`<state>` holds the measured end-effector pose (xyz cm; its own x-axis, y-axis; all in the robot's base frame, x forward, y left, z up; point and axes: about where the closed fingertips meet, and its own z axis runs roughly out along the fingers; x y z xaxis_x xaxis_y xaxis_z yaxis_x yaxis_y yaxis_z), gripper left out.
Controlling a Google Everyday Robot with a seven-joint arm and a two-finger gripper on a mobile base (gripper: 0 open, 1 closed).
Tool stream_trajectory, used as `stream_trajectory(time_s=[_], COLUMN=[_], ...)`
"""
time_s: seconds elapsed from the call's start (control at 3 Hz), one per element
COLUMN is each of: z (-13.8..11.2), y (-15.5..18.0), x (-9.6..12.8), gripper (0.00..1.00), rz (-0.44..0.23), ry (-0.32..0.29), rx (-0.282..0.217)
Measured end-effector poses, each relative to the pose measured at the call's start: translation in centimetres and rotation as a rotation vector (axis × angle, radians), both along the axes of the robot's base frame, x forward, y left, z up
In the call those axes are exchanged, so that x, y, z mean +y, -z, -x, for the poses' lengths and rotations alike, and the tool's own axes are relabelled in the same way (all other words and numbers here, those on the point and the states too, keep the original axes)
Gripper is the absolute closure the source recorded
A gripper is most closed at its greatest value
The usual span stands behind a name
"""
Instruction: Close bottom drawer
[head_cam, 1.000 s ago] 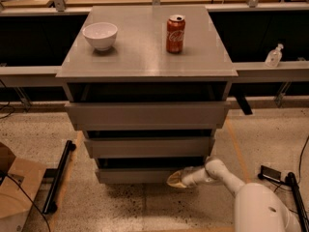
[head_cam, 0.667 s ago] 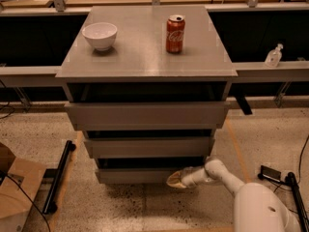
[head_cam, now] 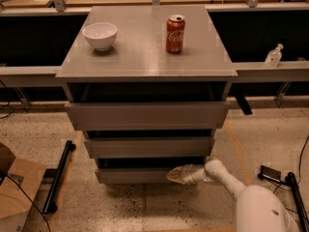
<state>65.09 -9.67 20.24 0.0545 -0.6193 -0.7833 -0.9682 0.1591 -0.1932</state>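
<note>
The bottom drawer [head_cam: 130, 176] is the lowest and narrowest of three grey drawers in the cabinet. Its plain flat front stands slightly forward, with a dark gap above it. My gripper [head_cam: 175, 174] is at the right part of that drawer front, at its height, and seems to touch it. My white arm [head_cam: 227, 178] reaches to it from the lower right. The middle drawer [head_cam: 148, 147] and the top drawer [head_cam: 147, 114] sit above, each wider than the one below.
A white bowl [head_cam: 100, 35] and a red soda can [head_cam: 175, 34] stand on the cabinet top [head_cam: 145, 57]. A cardboard box [head_cam: 17, 192] and a black bar [head_cam: 58, 175] lie on the floor at left. A black device [head_cam: 271, 174] lies at right.
</note>
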Motion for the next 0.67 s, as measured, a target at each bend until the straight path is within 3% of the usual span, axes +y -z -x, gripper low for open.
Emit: stream_trajectory(time_s=[0.33,0.67], z=[-2.83,-2.65], y=[0.27,0.27], x=[-0.91,-0.93], gripper=[1.00,1.00], rz=[0.010,0.010], ry=[0.064,0.064], rx=[-0.098,-0.099])
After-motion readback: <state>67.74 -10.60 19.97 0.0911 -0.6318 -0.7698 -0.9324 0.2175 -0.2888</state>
